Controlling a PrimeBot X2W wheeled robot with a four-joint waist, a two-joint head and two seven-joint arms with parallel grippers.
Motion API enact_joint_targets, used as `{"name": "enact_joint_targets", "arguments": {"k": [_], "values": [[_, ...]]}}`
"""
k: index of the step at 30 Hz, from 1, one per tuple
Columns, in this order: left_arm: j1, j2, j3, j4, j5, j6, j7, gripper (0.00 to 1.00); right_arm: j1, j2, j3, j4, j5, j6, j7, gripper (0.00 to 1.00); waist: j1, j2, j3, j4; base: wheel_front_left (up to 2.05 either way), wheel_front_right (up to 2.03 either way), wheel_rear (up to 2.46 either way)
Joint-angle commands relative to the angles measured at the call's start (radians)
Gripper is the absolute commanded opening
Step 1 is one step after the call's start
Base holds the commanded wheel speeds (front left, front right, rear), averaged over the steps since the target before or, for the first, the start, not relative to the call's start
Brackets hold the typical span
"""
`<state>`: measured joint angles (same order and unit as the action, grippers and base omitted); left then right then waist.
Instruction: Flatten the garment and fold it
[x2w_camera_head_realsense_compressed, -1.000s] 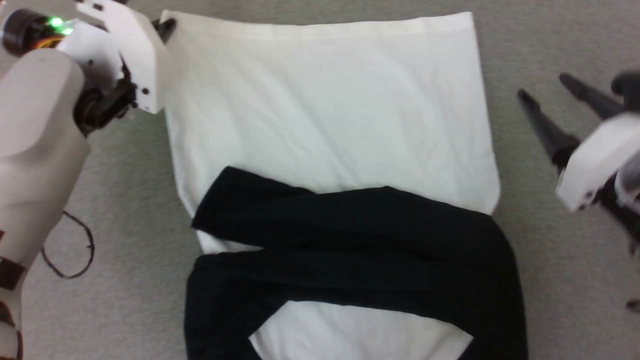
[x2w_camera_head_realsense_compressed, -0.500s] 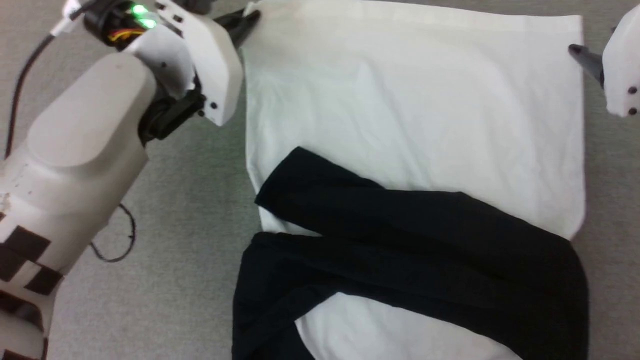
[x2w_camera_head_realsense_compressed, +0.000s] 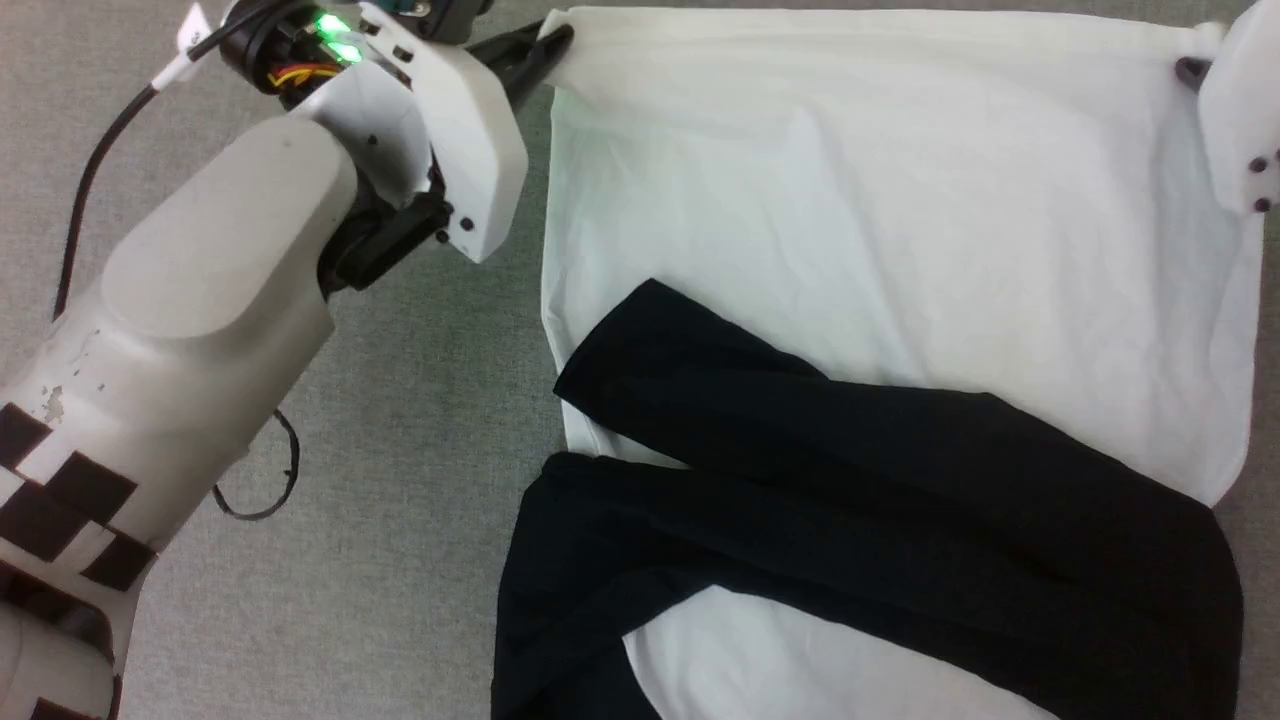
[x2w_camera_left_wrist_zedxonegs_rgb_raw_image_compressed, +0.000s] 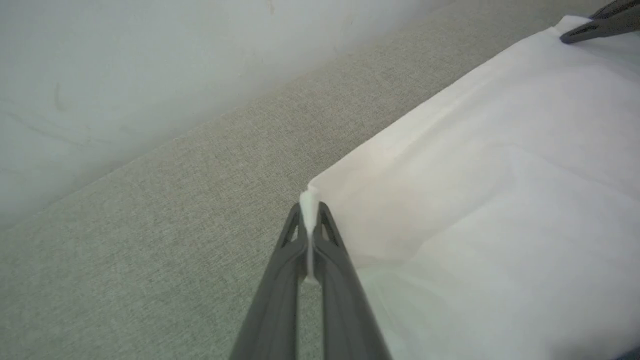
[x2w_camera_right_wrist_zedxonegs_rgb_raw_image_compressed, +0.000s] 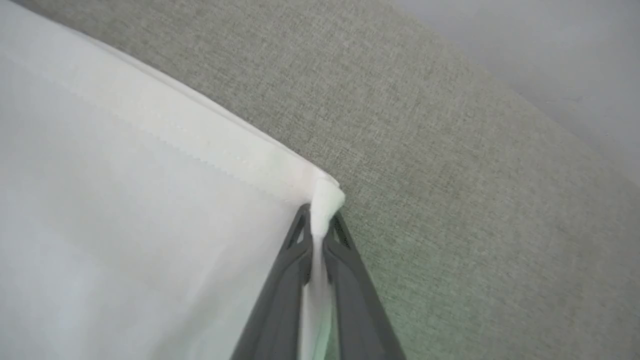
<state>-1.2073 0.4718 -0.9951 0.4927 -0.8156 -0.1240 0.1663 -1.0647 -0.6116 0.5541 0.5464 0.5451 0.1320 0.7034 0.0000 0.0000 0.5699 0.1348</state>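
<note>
Grey-green carpet (x2w_camera_head_realsense_compressed: 400, 560) lies under everything you see from the head view, with the garment (x2w_camera_head_realsense_compressed: 880, 200) spread flat on it, cream body up and its two black sleeves (x2w_camera_head_realsense_compressed: 850, 480) folded across the near half, one lying over the other. Your left gripper (x2w_camera_head_realsense_compressed: 548, 42) sits at the far left hem corner and your right gripper (x2w_camera_head_realsense_compressed: 1190, 70) at the far right hem corner, mostly hidden behind its white housing. A thin black cable loop (x2w_camera_head_realsense_compressed: 265, 490) lies on the carpet near the left forearm.

From the left wrist view, your left gripper (x2w_camera_left_wrist_zedxonegs_rgb_raw_image_compressed: 310, 215) has its jaws pressed together on a thin ridge of white cloth, the very corner of the garment (x2w_camera_left_wrist_zedxonegs_rgb_raw_image_compressed: 500, 200). The other arm's dark fingers (x2w_camera_left_wrist_zedxonegs_rgb_raw_image_compressed: 595, 27) touch the hem's opposite corner at the upper right, and a pale wall (x2w_camera_left_wrist_zedxonegs_rgb_raw_image_compressed: 150, 75) rises behind the carpet.

From the right wrist view, your right gripper (x2w_camera_right_wrist_zedxonegs_rgb_raw_image_compressed: 320, 225) is likewise clamped, a bunched tuft of the stitched hem (x2w_camera_right_wrist_zedxonegs_rgb_raw_image_compressed: 200, 140) poking out between the tips.

A second ago your right gripper stood well apart from the cloth with its jaws spread; now it pinches that corner. Your left gripper was already at its corner. The head camera has shifted since then, so the garment sits further right in that view.
</note>
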Motion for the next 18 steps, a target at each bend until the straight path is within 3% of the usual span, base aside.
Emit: {"name": "enact_joint_targets", "arguments": {"k": [1,11,18], "values": [[-0.003,0.001,0.0,0.008,0.001,-0.006,-0.011,0.0,0.04,0.007,0.026,0.039,0.008,-0.001,-0.008,0.0,0.0,0.0,-0.011,-0.008,0.0,0.0,0.0],[0.023,0.023,0.042,0.093,-0.017,-0.005,-0.13,0.0,-0.025,0.007,0.026,0.088,0.032,-0.001,-0.315,0.0,0.0,0.0,-0.118,-0.053,0.0,0.0,0.0],[0.068,0.055,0.063,0.102,-0.023,0.002,-0.219,0.0,-0.015,-0.005,0.046,0.104,0.052,-0.001,-0.448,0.0,0.0,0.0,-0.212,-0.078,0.0,0.0,0.0]]}}
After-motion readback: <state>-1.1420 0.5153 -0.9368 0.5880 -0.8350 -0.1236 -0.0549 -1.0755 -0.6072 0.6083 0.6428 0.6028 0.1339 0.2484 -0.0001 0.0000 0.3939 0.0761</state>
